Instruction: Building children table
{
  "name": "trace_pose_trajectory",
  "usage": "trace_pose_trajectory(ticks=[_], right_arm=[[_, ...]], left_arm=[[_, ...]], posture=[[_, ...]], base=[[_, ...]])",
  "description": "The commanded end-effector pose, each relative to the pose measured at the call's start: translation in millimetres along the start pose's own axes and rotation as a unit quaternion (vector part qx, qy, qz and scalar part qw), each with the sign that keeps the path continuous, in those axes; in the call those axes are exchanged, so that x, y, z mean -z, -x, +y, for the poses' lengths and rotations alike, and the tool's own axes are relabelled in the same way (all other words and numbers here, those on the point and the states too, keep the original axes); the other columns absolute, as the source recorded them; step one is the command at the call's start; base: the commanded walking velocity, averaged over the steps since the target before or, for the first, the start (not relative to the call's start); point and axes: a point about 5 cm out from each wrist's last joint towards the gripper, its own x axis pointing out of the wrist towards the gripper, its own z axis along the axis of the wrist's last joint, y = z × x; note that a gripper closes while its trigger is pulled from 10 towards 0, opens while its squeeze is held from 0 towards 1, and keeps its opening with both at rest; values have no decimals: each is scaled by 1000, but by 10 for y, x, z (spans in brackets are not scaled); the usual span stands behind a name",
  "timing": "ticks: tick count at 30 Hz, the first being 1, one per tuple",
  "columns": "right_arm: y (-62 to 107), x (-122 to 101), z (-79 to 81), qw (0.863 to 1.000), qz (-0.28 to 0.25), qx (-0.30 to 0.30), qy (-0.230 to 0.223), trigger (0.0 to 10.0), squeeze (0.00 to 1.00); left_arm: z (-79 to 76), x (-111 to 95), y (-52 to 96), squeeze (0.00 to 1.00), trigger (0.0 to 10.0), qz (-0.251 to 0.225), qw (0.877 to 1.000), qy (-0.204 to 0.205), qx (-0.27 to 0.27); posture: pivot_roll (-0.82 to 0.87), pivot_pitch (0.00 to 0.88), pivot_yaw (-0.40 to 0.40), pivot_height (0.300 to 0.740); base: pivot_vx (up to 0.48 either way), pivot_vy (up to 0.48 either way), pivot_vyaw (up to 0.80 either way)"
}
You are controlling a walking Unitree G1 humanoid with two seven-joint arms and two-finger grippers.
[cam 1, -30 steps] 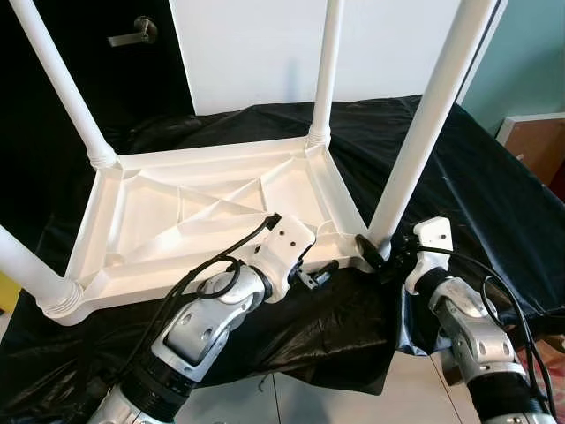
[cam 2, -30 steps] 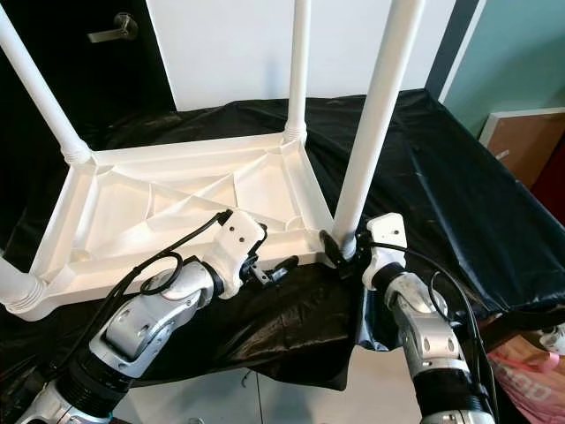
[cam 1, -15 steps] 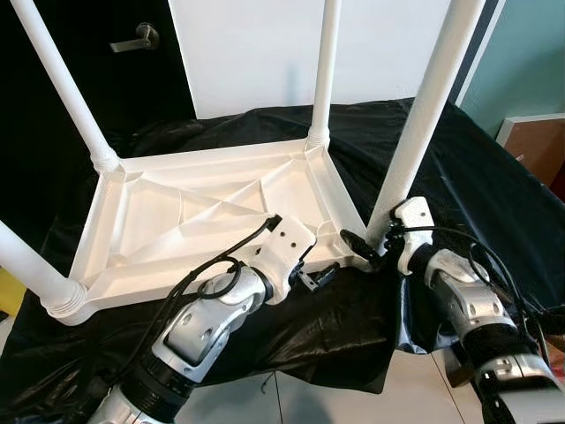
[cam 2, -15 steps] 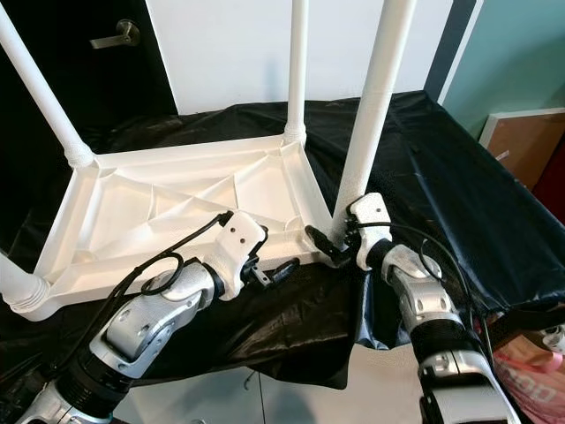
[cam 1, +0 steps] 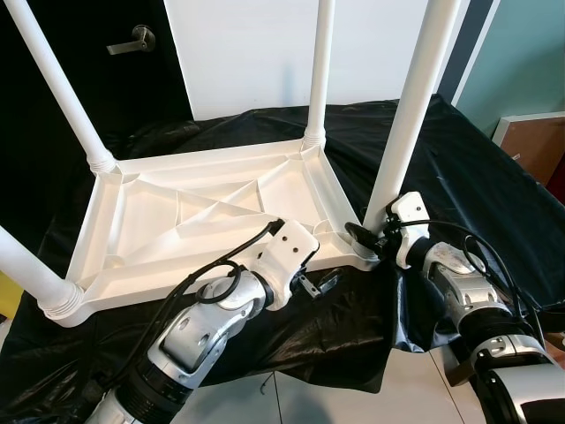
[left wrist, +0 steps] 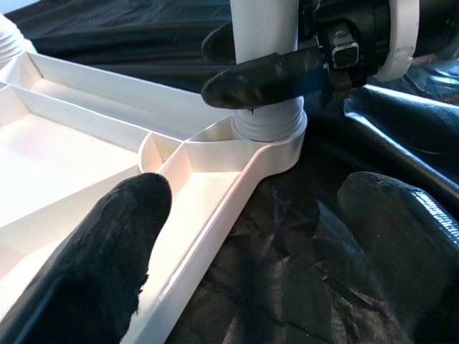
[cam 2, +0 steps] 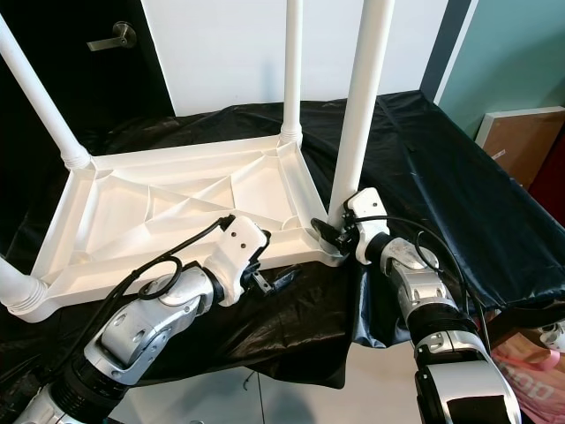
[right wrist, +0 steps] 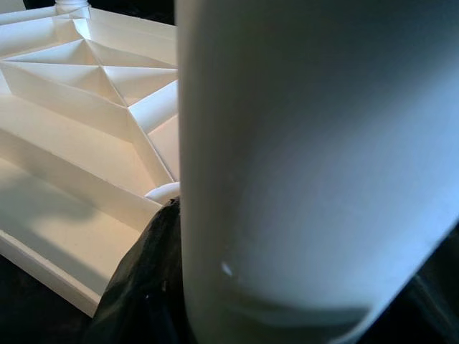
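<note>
The children's table [cam 1: 212, 212] lies upside down on a bench draped in black cloth [cam 1: 477, 177], its ribbed underside facing up and four white legs standing from the corner sockets. The near-right leg [cam 1: 410, 115] is the working part: its long axis runs vertically, upright from the socket at the tabletop's near-right corner.

The right gripper [cam 2: 340, 231] is at the base of that leg — its jaws are set around the tube just above the threaded collar, one black finger [left wrist: 265, 75] lying across the leg's front. In the right wrist view the leg sits hard against the camera. Any twist or seating push would therefore act about this vertical axis, and the right arm is the one placed for it.

The left gripper [cam 1: 316, 281] hovers just beside the tabletop's near long edge, jaws wide and holding nothing, its fingers straddling the rim short of the same corner.

Surroundings — a white wall panel [cam 1: 256, 53] behind the bench, a dark door with a lever handle [cam 1: 126, 39], a teal wall to the right, pale floor tiles below.
</note>
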Motion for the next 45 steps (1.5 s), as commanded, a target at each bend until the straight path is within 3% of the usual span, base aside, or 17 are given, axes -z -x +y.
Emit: trace_pose_trajectory(ticks=[1, 9, 11, 12, 15, 19, 23, 25, 26, 27, 29, 33, 45], right_arm=[[14, 126, 54, 1000, 26, -1, -5, 10000, 0], [21, 138, 40, 999, 22, 27, -16, 10000, 0], [10, 167, 40, 994, 30, 99, -24, 10000, 0], [10, 167, 40, 994, 30, 99, -24, 10000, 0], [-5, 211, 109, 980, 35, 186, -55, 10000, 0], [-12, 230, 145, 972, 35, 223, -67, 10000, 0], [-50, 259, 315, 941, 36, 323, -95, 10000, 0], [-50, 259, 315, 941, 36, 323, -95, 10000, 0], [-58, 254, 357, 931, 33, 351, -97, 10000, 0], [-58, 254, 357, 931, 33, 351, -97, 10000, 0], [-123, 238, 526, 909, 33, 400, -112, 10000, 0], [-194, 182, 615, 905, 30, 407, -120, 10000, 0], [-178, 131, 585, 900, 24, 419, -118, 10000, 0]], left_arm=[[-67, 32, 3, 0, 10000, 11, 998, 4, 68], [-54, 34, -3, 0, 10000, 12, 998, 8, 61], [-46, 38, -12, 0, 10000, 13, 998, 10, 56], [-46, 38, -12, 0, 10000, 13, 998, 10, 56], [-37, 48, -24, 0, 10000, 13, 999, 14, 50], [-26, 45, -32, 0, 10000, 13, 999, 14, 48], [-1, 36, -32, 0, 10000, 11, 999, 14, 44], [-1, 36, -32, 0, 10000, 11, 999, 14, 44], [3, 38, -30, 0, 10000, 12, 999, 14, 43], [3, 38, -30, 0, 10000, 12, 999, 14, 43], [8, 38, -25, 0, 10000, 12, 999, 14, 42], [1, 24, -33, 0, 10000, 11, 999, 15, 41], [53, 31, -34, 0, 10000, 12, 999, 13, 30]], posture=[[-67, 46, 6, 740], [-74, 54, 5, 740], [-90, 58, 6, 740], [-90, 58, 6, 740], [-99, 55, 5, 740], [-99, 52, 5, 740], [-96, 53, 8, 740], [-96, 53, 8, 740], [-96, 53, 8, 740], [-96, 53, 8, 740], [-91, 56, 13, 740], [-84, 56, 15, 740], [-84, 50, 8, 740]], base=[[0, 0, 0], [0, 0, 0], [0, 0, 0], [0, 0, 0], [0, 0, 0], [0, 0, 0], [0, 0, 0], [0, 0, 0], [0, 0, 0], [0, 0, 0], [0, 0, 0], [0, 0, 0], [0, 0, 0]])
